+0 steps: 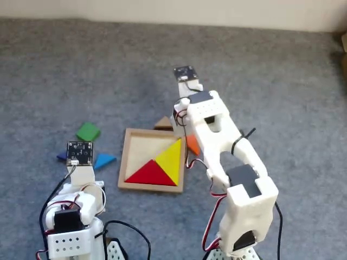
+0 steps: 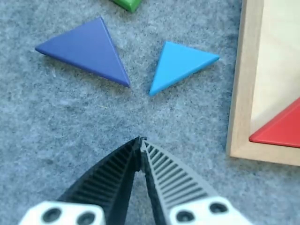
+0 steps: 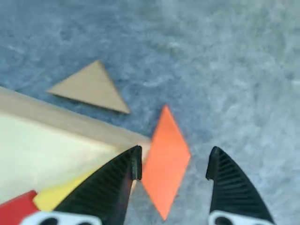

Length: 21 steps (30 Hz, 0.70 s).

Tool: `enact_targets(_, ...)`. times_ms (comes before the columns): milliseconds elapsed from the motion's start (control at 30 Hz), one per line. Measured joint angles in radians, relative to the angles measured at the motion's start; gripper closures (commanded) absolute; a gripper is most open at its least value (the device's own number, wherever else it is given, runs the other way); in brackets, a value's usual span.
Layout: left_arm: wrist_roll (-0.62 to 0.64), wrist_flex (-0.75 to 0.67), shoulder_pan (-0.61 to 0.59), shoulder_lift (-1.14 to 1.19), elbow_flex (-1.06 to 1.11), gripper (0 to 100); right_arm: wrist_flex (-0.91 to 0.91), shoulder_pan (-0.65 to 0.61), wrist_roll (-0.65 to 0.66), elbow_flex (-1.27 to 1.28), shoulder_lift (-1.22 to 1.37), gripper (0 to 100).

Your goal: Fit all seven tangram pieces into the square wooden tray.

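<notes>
Orange piece, just right of the tray, is best straddled across its narrow width by the half-open, empty right gripper; the left gripper is closed, empty.

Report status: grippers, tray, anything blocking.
Left gripper shut, empty, near light blue triangle. Right gripper open over orange parallelogram beside tray. Red triangle, yellow triangle in tray; five pieces outside. Nothing blocking.
</notes>
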Motion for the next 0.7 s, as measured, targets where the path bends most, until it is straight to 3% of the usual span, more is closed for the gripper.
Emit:
enact_targets(267,0.0,0.0,0.0,0.0,0.0,99,0.009,0.069,0.0,0.0,0.0,77.4)
enact_targets(700,0.0,0.0,0.0,0.0,0.0,99,0.017,-0.028,0.0,0.002,0.0,77.4)
